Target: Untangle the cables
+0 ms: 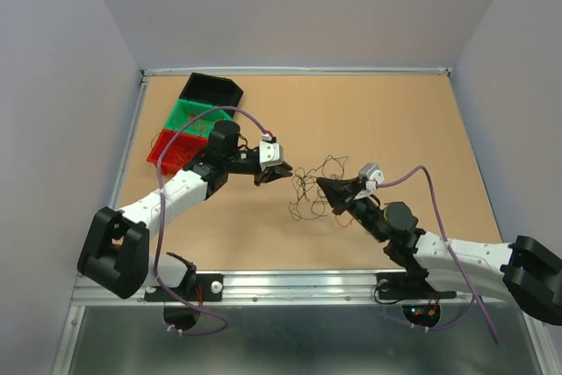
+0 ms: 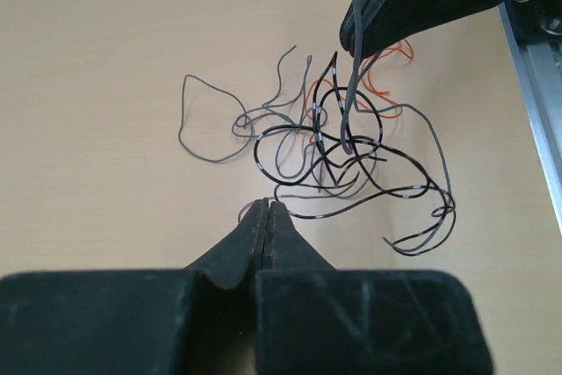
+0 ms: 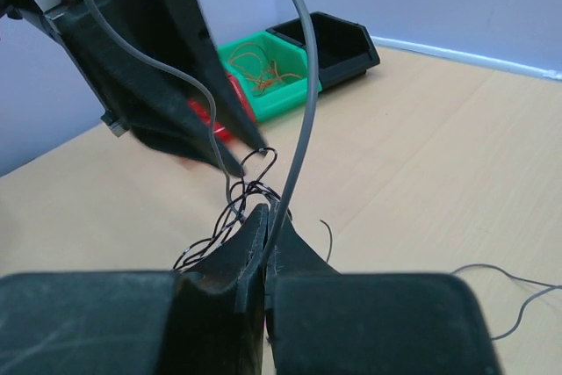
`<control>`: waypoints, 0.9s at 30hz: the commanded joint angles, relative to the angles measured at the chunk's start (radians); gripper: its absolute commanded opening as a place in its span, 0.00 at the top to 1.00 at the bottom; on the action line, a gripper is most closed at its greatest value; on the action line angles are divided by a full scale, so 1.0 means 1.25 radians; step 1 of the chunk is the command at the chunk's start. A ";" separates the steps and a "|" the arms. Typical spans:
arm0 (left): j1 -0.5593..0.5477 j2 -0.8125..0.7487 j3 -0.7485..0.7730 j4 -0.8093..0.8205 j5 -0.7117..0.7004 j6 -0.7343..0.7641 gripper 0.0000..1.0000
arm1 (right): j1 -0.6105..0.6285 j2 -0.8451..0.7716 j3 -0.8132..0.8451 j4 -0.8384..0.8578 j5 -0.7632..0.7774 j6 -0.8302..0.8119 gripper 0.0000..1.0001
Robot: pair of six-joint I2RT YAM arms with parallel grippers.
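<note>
Standing next to this rig right now. The biggest thing is the wooden table [image 1: 395,120], with the left arm [image 1: 176,191] and right arm [image 1: 457,256] both reaching in toward the middle.

Well behind the left gripper [image 1: 283,170], off at the far corner, three bins sit in a row: a black bin [image 1: 211,90], a green bin [image 1: 193,116] with a few orange wires lying in it, and a red bin [image 1: 167,151].

The cables [image 1: 309,192] are a loose, messy bunch of black, grey and orange-red strands lying on the table right between the two grippers. They start just past the left gripper's tips and run under the nose of the right gripper [image 1: 321,183], and a couple of grey loops trail off to the side.

The left gripper is slightly open. There's a tiny grey loop right at its tip, but I can't tell if it's actually got it.

The right gripper is closed, and it's got a grey cable [image 3: 313,85] clamped between its fingers. That strand arcs up and over from the pinch.
</note>
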 commanded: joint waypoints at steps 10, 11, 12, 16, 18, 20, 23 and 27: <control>-0.013 -0.002 0.045 -0.109 0.057 0.131 0.17 | 0.002 -0.059 -0.027 -0.028 0.023 -0.003 1.00; -0.019 -0.019 0.037 -0.090 0.052 0.128 0.17 | 0.003 -0.061 -0.025 -0.033 0.022 -0.003 0.99; -0.030 -0.024 0.024 -0.084 0.047 0.126 0.16 | 0.003 -0.066 -0.024 -0.036 0.019 -0.001 1.00; -0.042 -0.030 0.017 -0.073 0.044 0.121 0.16 | 0.003 -0.072 -0.010 -0.045 -0.005 -0.001 0.99; -0.050 -0.021 0.018 -0.073 0.045 0.120 0.16 | 0.002 -0.071 0.008 -0.056 -0.016 -0.002 0.99; -0.057 -0.015 0.019 -0.074 0.044 0.120 0.16 | 0.002 -0.066 0.027 -0.070 -0.037 -0.005 0.99; -0.065 -0.002 0.024 -0.076 0.042 0.117 0.16 | 0.003 -0.061 0.043 -0.083 -0.059 -0.005 0.99; -0.073 0.009 0.034 -0.081 0.040 0.113 0.16 | 0.003 -0.042 0.060 -0.088 -0.068 -0.007 0.99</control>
